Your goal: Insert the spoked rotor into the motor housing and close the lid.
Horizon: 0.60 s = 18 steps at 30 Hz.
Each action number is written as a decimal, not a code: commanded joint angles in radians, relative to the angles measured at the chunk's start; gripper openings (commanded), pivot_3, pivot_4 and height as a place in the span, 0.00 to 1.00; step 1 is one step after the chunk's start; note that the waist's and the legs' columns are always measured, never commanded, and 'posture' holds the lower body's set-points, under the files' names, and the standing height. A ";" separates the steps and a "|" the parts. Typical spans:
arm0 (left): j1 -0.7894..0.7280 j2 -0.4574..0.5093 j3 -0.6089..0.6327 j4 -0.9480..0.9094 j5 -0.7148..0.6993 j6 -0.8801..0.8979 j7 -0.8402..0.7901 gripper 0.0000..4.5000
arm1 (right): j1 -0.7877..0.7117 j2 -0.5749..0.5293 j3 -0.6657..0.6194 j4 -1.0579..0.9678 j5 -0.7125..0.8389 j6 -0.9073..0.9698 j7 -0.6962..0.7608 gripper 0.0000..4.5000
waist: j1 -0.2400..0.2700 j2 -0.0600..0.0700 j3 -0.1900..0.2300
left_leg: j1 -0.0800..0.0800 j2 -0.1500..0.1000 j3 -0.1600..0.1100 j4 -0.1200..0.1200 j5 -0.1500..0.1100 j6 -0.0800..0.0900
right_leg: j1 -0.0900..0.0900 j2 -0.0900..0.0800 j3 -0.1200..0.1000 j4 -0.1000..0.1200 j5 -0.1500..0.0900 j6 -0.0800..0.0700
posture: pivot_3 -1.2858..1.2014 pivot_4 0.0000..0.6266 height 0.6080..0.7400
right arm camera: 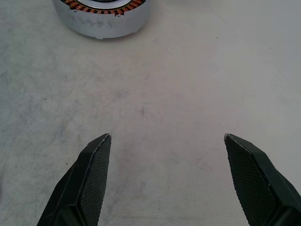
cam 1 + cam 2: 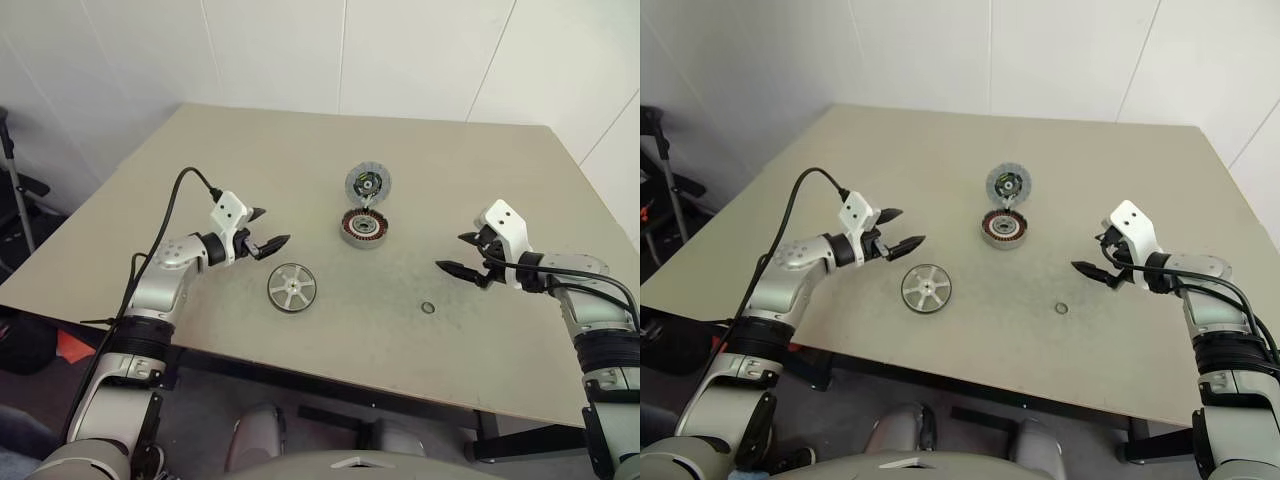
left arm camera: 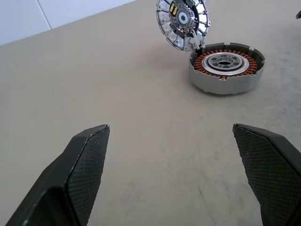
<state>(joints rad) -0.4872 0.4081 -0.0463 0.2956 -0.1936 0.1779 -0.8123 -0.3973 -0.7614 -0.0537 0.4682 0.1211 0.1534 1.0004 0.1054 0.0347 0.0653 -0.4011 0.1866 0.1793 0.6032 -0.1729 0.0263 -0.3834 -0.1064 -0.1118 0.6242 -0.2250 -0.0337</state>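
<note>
The spoked rotor (image 2: 292,287), a silver metal wheel with flat spokes and a thick rim, lies flat on the beige counter (image 2: 300,150) near its front edge. Farther back, near the middle, sits the motor housing (image 2: 364,228), a short round grey cup ringed inside with reddish-copper windings. The lid (image 2: 368,184) stands tilted up at the housing's far edge, joined to it there (ribbed grey rim, dark centre with a green-yellow mark).

The left end effector (image 2: 267,231) hovers just above and to the left of the rotor, its black textured fingers (image 3: 87,165) spread wide and holding nothing. The right end effector (image 2: 462,254) hangs well to the right of the housing, likewise wide open and empty. A small dark ring (image 2: 428,308) lies on the counter before it.

Bare counter surrounds each part. The left wrist view gives the copper windings and lid ribs in detail; the right wrist view catches the housing's smooth grey wall (image 1: 101,21)
</note>
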 commanded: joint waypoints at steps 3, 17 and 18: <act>-0.010 0.003 0.014 -0.030 -0.007 -0.016 0.004 0.99 | -0.017 -0.007 -0.005 -0.023 0.004 -0.011 0.000 0.96 | 0.000 0.000 0.000 | 0.000 0.000 0.000 0.000 0.000 0.000 | 0.000 0.000 0.000 0.000 0.000 0.000 | 0.52 0.00 1.00; -0.011 -0.002 0.013 -0.015 -0.006 -0.021 0.000 0.99 | 0.037 0.003 -0.016 -0.115 0.047 0.043 0.018 0.96 | 0.000 0.000 0.000 | 0.000 0.000 0.000 0.000 0.000 0.000 | 0.000 0.000 0.000 0.000 0.000 0.000 | 0.52 0.00 1.00; -0.011 -0.002 0.012 -0.014 -0.006 -0.022 -0.001 0.99 | 0.050 0.006 -0.018 -0.143 0.061 0.060 0.026 0.96 | 0.001 0.000 0.000 | 0.000 0.000 0.000 0.000 0.000 0.000 | 0.000 0.000 0.000 0.000 0.000 0.000 | 0.52 0.00 1.00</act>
<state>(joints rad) -0.4872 0.4043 -0.0463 0.2989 -0.1935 0.1739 -0.8133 -0.3488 -0.7578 -0.0546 0.3959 0.1405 0.1927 1.0091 0.1063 0.0347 0.0652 -0.4012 0.1866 0.1793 0.6032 -0.1731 0.0266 -0.3834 -0.1064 -0.1117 0.6240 -0.2251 -0.0337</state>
